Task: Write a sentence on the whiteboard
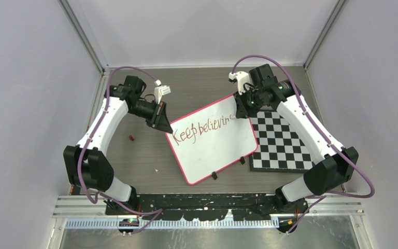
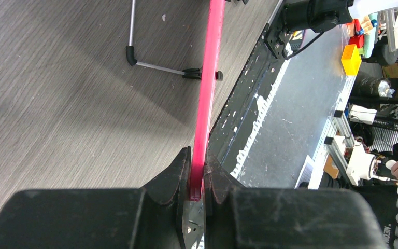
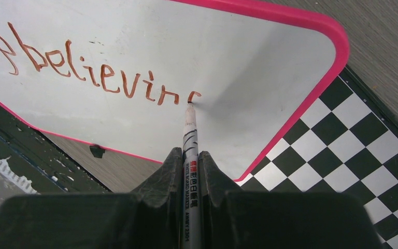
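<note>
1 whiteboard (image 1: 215, 145) on tabletop (image 1: 134, 155), next to 1 checkered board (image 1: 282, 145) | left hand (image 2: 197, 158) clamps its pink rim | right hand (image 3: 188, 155) grips 1 marker (image 3: 189, 122), tip touching board | sentence (image 1: 203, 129): 2 words, "Keep believin", last letter perhaps unfinished

Face of the whiteboard (image 1: 215, 142): smooth white, faint sheen. Its rim, pinched in the left pincer (image 2: 197, 179): bright pink plastic, glossy.
Pincer fingers (image 2: 173, 181): black plastic, matt, finely textured.
The marker (image 3: 189, 137) in the right pincer (image 3: 189, 166): smooth white plastic barrel, printed label.
Ink of the sentence (image 3: 98, 75): brownish-red, dull.
The bench (image 2: 57, 104) left of the left pincer: grey wood-grain, matt.
The checkered board (image 3: 352, 155) right of the right pincer: flat, smooth.
The thin leg (image 2: 160, 67) ahead of the left pincer: bare metal with a black tip.
</note>
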You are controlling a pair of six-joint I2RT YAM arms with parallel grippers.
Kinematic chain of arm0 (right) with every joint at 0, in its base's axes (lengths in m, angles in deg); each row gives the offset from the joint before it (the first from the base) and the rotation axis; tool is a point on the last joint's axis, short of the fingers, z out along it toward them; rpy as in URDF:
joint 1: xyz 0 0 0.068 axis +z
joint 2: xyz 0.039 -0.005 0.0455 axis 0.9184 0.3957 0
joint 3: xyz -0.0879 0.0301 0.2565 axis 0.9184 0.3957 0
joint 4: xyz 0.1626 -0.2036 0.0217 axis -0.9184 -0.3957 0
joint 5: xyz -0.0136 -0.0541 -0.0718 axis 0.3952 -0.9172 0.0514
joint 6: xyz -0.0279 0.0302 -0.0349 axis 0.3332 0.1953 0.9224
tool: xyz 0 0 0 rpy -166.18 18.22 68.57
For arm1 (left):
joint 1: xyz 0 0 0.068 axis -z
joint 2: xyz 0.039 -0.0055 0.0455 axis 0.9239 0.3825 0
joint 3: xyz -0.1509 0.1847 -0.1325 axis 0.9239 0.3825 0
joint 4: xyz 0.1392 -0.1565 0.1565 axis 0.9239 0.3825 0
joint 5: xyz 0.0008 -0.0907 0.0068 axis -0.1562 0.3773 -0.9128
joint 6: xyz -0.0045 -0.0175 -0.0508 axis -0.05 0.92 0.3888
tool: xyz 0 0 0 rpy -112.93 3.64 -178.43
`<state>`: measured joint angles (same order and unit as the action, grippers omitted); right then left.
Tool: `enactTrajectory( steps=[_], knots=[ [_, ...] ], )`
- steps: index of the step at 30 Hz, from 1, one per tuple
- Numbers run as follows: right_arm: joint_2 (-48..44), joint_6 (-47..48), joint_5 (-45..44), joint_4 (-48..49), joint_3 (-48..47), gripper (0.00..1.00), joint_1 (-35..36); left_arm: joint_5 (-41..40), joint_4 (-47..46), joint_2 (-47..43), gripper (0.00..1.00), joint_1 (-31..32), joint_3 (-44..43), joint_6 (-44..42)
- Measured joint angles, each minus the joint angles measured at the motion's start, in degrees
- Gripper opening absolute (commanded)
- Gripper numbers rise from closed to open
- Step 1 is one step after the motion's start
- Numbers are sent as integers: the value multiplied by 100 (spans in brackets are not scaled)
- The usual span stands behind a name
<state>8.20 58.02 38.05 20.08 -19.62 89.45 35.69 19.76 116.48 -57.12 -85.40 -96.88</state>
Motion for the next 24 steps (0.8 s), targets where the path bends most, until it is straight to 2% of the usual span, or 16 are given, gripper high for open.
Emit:
enactTrajectory(
  steps=[24],
  knots=[
    [48,114,-391,0,-275,0,4,2,0,0,0,0,0,0]
  ],
)
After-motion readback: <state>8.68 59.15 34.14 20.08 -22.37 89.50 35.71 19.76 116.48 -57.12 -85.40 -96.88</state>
